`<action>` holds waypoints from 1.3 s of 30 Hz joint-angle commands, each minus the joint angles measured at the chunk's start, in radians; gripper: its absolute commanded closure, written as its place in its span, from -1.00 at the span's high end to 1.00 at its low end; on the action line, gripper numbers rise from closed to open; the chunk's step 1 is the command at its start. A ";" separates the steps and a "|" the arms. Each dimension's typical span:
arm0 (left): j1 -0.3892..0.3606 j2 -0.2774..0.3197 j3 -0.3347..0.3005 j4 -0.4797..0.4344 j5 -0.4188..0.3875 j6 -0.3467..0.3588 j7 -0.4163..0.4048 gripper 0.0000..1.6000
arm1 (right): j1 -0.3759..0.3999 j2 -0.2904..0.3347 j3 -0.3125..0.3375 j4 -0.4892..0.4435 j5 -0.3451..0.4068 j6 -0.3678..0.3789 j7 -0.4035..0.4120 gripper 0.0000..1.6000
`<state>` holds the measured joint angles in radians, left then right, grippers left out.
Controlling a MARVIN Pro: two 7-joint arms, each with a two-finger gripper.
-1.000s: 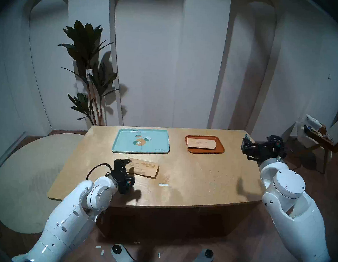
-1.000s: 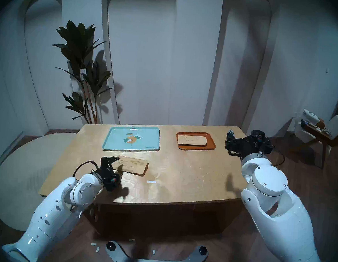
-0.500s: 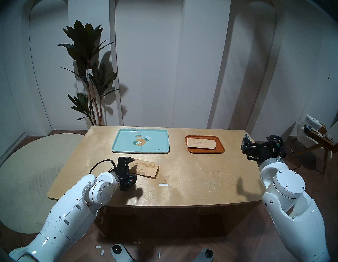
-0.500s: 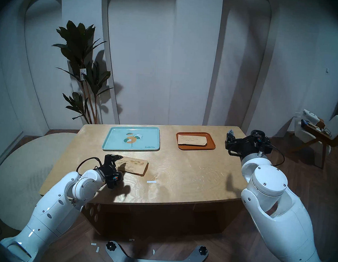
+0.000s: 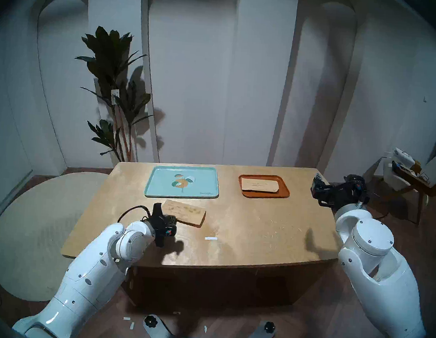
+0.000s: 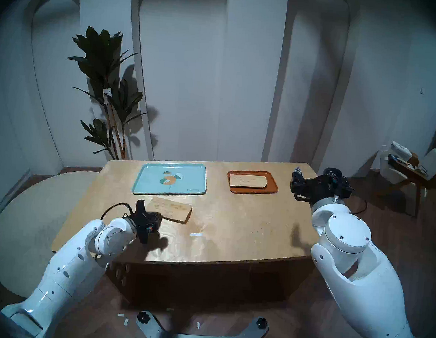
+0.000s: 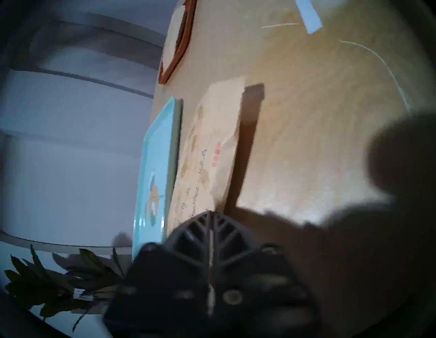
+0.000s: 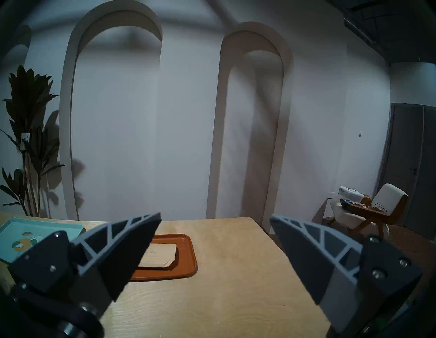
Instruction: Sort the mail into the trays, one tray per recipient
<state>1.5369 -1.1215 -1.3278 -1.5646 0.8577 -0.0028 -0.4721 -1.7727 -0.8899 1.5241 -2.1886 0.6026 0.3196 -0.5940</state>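
Observation:
A tan envelope with brown blotchy marks [image 5: 187, 211] is at the table's middle left, just in front of the mint-teal tray [image 5: 159, 185]. My left gripper [image 5: 173, 219] is shut on its near left edge. The wrist view shows the fingers [image 7: 200, 226] pressed together on the paper, the envelope [image 7: 207, 146] raised off the table with a shadow under it. The mint-teal tray [image 7: 153, 153] holds nothing. A plain tan envelope [image 5: 259, 185] lies in the orange-brown tray [image 5: 285, 191]. My right gripper [image 8: 214, 236] is open and empty, beside the table's far right edge [image 5: 317, 180].
A small white paper strip [image 5: 211, 238] lies on the wooden table [image 5: 246, 231] to the right of my left gripper. A potted plant [image 5: 111, 93] stands behind the table's far left corner. A chair with clutter [image 5: 417, 176] is at the far right.
My left wrist has rolled and the gripper has closed on the blotchy envelope's near left edge. The envelope has lifted and shifted slightly toward the mint-teal tray. The right arm has not moved.

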 commanded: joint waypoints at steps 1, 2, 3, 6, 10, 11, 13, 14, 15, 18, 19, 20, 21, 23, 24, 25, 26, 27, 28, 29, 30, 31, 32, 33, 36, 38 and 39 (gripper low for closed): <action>0.034 -0.003 -0.024 -0.034 -0.035 0.013 -0.014 -1.00 | 0.004 -0.003 0.005 -0.018 0.002 -0.007 0.000 1.00; 0.040 -0.005 -0.031 -0.040 -0.039 0.015 -0.008 -1.00 | 0.004 -0.003 0.005 -0.018 0.002 -0.007 0.000 1.00; 0.044 -0.004 -0.034 -0.044 -0.040 0.015 -0.007 -1.00 | 0.004 -0.003 0.005 -0.018 0.002 -0.007 0.000 1.00; 0.061 -0.010 -0.054 -0.062 -0.046 0.021 0.020 -1.00 | 0.004 -0.003 0.005 -0.018 0.002 -0.007 0.000 1.00; 0.076 -0.020 -0.076 -0.085 -0.048 0.033 0.056 -1.00 | 0.004 -0.003 0.005 -0.018 0.002 -0.007 0.000 1.00; 0.078 -0.019 -0.078 -0.089 -0.047 0.035 0.061 -1.00 | 0.004 -0.003 0.005 -0.018 0.002 -0.007 0.000 1.00; 0.092 -0.031 -0.092 -0.101 -0.045 0.046 0.099 -1.00 | 0.004 -0.003 0.005 -0.017 0.001 -0.007 0.000 1.00; 0.096 -0.035 -0.097 -0.106 -0.045 0.050 0.110 -1.00 | 0.004 -0.003 0.005 -0.017 0.001 -0.007 0.000 1.00; 0.099 -0.035 -0.099 -0.109 -0.046 0.052 0.113 -1.00 | 0.004 -0.003 0.005 -0.017 0.001 -0.007 0.000 1.00; 0.112 -0.042 -0.104 -0.122 -0.039 0.063 0.143 -1.00 | 0.004 -0.003 0.005 -0.018 0.002 -0.007 0.000 1.00; 0.119 -0.046 -0.108 -0.131 -0.042 0.064 0.155 -1.00 | 0.004 -0.003 0.005 -0.017 0.001 -0.007 0.000 1.00; 0.124 -0.046 -0.108 -0.139 -0.040 0.067 0.159 -1.00 | 0.004 -0.003 0.005 -0.018 0.002 -0.007 0.000 1.00; 0.128 -0.046 -0.108 -0.149 -0.037 0.070 0.166 -1.00 | 0.004 -0.003 0.005 -0.017 0.001 -0.007 0.000 1.00; 0.081 -0.036 -0.119 -0.136 -0.049 0.067 0.147 -1.00 | 0.005 -0.002 0.004 -0.017 0.001 -0.006 0.000 1.00; 0.054 -0.029 -0.128 -0.128 -0.055 0.068 0.133 -1.00 | 0.005 -0.002 0.004 -0.017 0.001 -0.006 0.000 1.00; 0.037 -0.023 -0.135 -0.127 -0.056 0.066 0.127 -1.00 | 0.006 -0.002 0.004 -0.016 0.001 -0.006 0.000 1.00; 0.028 -0.021 -0.140 -0.127 -0.056 0.066 0.126 -1.00 | 0.006 -0.002 0.004 -0.016 0.001 -0.006 0.000 1.00; 0.022 -0.019 -0.144 -0.128 -0.057 0.067 0.124 -1.00 | 0.006 -0.002 0.003 -0.016 0.001 -0.006 0.000 1.00; 0.020 -0.017 -0.148 -0.133 -0.056 0.066 0.122 -1.00 | 0.006 -0.002 0.003 -0.015 0.001 -0.005 0.000 1.00; 0.015 -0.016 -0.152 -0.136 -0.057 0.066 0.121 -1.00 | 0.006 -0.002 0.003 -0.015 0.001 -0.005 0.000 1.00; 0.010 -0.015 -0.156 -0.143 -0.058 0.068 0.118 -1.00 | 0.006 -0.002 0.003 -0.015 0.001 -0.005 0.000 1.00; 0.003 -0.013 -0.159 -0.150 -0.059 0.069 0.115 -1.00 | 0.006 -0.002 0.003 -0.015 0.001 -0.005 0.000 1.00; -0.015 -0.010 -0.157 -0.148 -0.061 0.070 0.107 -1.00 | 0.006 -0.002 0.003 -0.015 0.001 -0.005 0.000 1.00; -0.024 -0.010 -0.158 -0.155 -0.063 0.072 0.100 -1.00 | 0.006 -0.002 0.003 -0.015 0.001 -0.005 0.000 1.00; -0.047 -0.009 -0.154 -0.176 -0.065 0.077 0.079 -1.00 | 0.006 -0.002 0.003 -0.015 0.001 -0.006 0.000 1.00; -0.063 -0.014 -0.146 -0.186 -0.065 0.082 0.064 -1.00 | 0.006 -0.002 0.003 -0.015 0.001 -0.006 0.000 1.00; -0.075 -0.020 -0.137 -0.192 -0.063 0.087 0.054 -1.00 | 0.006 -0.002 0.003 -0.015 0.001 -0.006 0.000 1.00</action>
<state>1.5634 -1.1362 -1.4767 -1.6991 0.7915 0.0734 -0.3875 -1.7725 -0.8898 1.5235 -2.1877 0.6025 0.3196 -0.5940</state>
